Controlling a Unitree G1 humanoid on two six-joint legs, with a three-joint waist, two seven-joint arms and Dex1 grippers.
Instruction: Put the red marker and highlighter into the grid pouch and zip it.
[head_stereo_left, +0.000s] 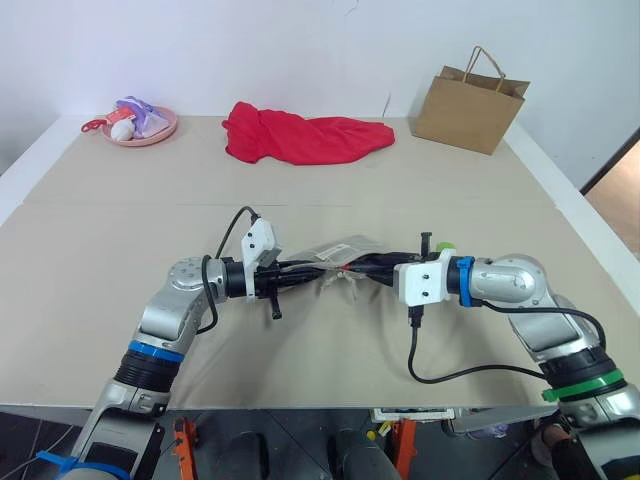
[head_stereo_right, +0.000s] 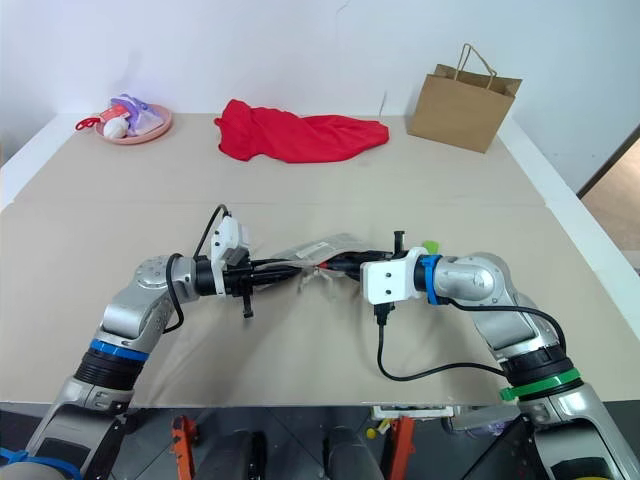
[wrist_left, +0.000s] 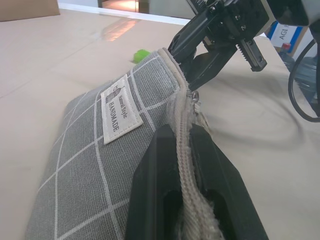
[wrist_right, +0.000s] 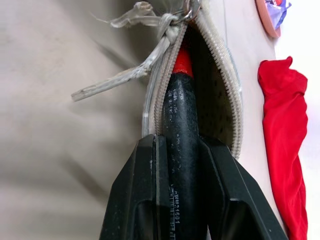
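My left gripper (wrist_left: 186, 165) pinches one grey grid-lined fabric pouch (wrist_left: 95, 165); my right gripper (wrist_right: 180, 165) clamps one red-and-black marker (wrist_right: 181, 105), its tip inside the pouch; one light-green highlighter (head_stereo_left: 444, 247) lies on the table.

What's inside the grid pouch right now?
The red marker, held in the right hand, is going in through the grid pouch's open zipper, red tip first. The fabric hides anything deeper inside.
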